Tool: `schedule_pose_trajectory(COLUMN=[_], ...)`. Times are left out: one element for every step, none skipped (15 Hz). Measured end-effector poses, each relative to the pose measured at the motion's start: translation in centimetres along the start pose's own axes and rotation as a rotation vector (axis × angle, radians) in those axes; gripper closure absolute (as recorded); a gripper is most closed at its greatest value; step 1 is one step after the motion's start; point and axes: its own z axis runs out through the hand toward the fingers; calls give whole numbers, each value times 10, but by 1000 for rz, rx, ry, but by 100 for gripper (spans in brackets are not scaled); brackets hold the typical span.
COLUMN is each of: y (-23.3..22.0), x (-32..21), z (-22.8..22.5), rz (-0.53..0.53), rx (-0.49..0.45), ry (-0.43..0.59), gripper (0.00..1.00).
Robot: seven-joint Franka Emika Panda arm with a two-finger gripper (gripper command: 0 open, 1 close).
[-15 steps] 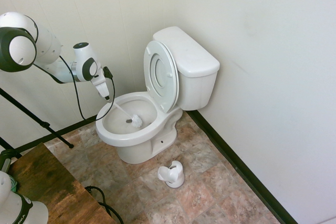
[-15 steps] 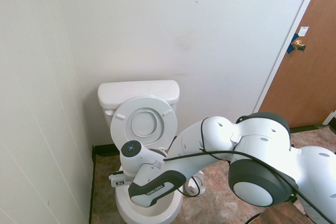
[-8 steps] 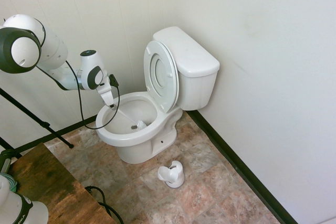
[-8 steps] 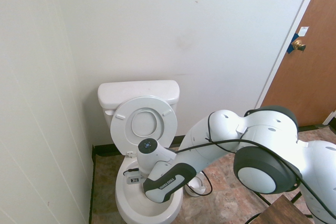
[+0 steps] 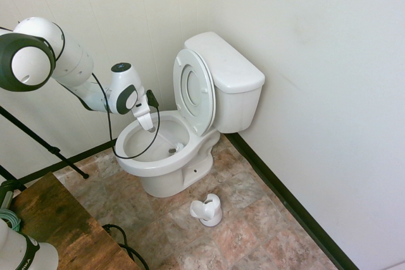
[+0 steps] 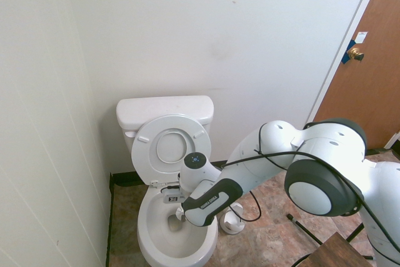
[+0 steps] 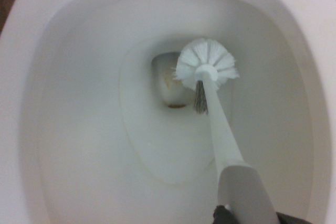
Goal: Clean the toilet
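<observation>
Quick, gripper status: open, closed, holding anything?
Gripper: closed on the toilet brush handle, with the brush head down inside the toilet bowl.

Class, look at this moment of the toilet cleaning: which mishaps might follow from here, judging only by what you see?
1. The brush rides a long thin handle in the shut gripper; pressed against the toilet bowl, it may bend or slip.
2. The raised seat and lid stand close to the arm; a sweep might knock them down.
3. Bristles near the drain may flick water out.
</observation>
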Motion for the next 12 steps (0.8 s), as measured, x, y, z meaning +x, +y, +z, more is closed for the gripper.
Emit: schedule_pose_trajectory(y=[-4, -8, -14, -21, -28, -33, -37, -41, -42, -42, -42, -42], x=[3, 4, 3, -1, -8, -17, -28, -36, -40, -40, -36, -31], z=[-3, -5, -7, -9, -10, -10, -12, -13, -15, -15, -16, -20], rz=[-3, -8, -14, -22, -33, -48, -61, -70, -73, -72, -68, -63], rx=[9, 15, 21, 28, 34, 37, 40, 44, 47, 48, 49, 52], ry=[2, 3, 3, 3, 2, 1, 2, 3, 6, 12, 19, 29], gripper=[100, 100, 100, 100, 100, 100, 100, 100, 100, 100, 100, 100])
